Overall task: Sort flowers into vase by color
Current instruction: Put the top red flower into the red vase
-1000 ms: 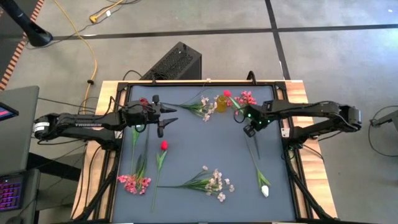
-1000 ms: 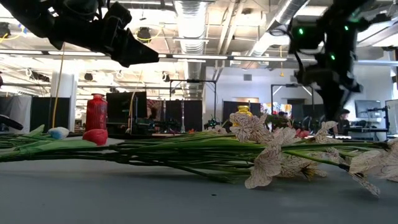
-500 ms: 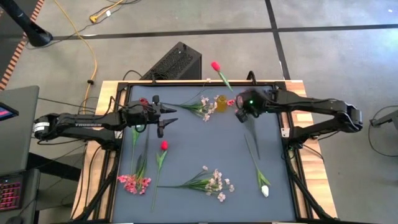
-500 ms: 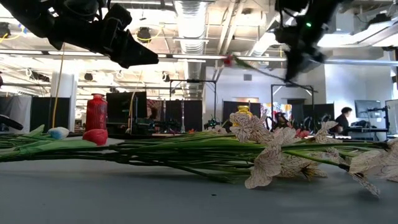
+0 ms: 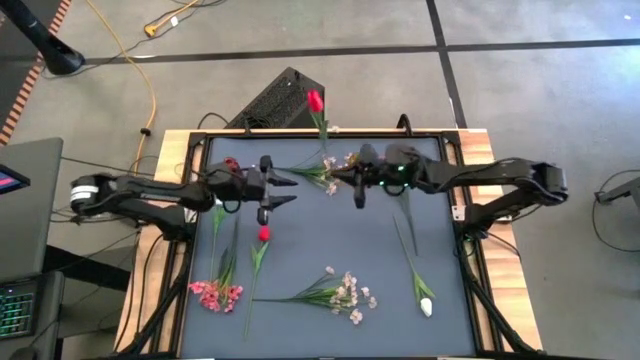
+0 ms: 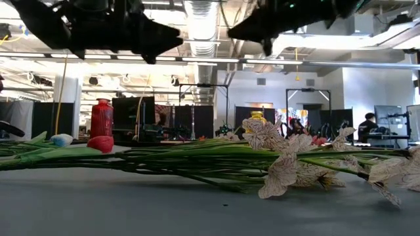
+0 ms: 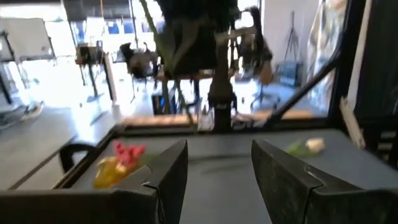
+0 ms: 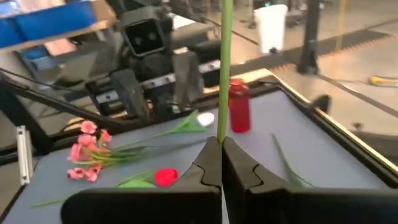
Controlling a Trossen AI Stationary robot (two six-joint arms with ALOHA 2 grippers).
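Two arms are seen from above, meeting near the middle of the far half of the table [image 5: 440,290]. A red tulip [image 5: 316,101] is held aloft by the right gripper [image 5: 358,190], its bud showing beyond the table's far edge; the stem is probably carried high so that it can be lowered bud-up into a vase. The left gripper [image 5: 283,190] is moving just opposite, apparently in readiness to receive or steady the stem. Loose flowers are left on the mat: a second red tulip [image 5: 263,234], a pink spray [image 5: 216,295], a pale spray [image 5: 345,293], a white tulip [image 5: 426,307], and another pale spray [image 5: 330,172] at the far side.

From table height, both arms are seen only as dark shapes overhead. A red vase [image 6: 101,118] and a yellow vase [image 6: 256,117] are seen standing at the back behind the stems lying on the mat; what is in them cannot be told.

Through the left wrist camera, the left fingers [image 7: 168,168] are shown spread apart with nothing between them. A yellow vase [image 7: 111,173] with pink blossoms at its mouth is visible ahead, so pink appears already sorted there.

Through the right wrist camera, the right fingers [image 8: 202,171] are seen clenched on the green stem [image 8: 224,68], which is held upright. A red vase [image 8: 239,107] is seen beyond; its contents cannot be made out.
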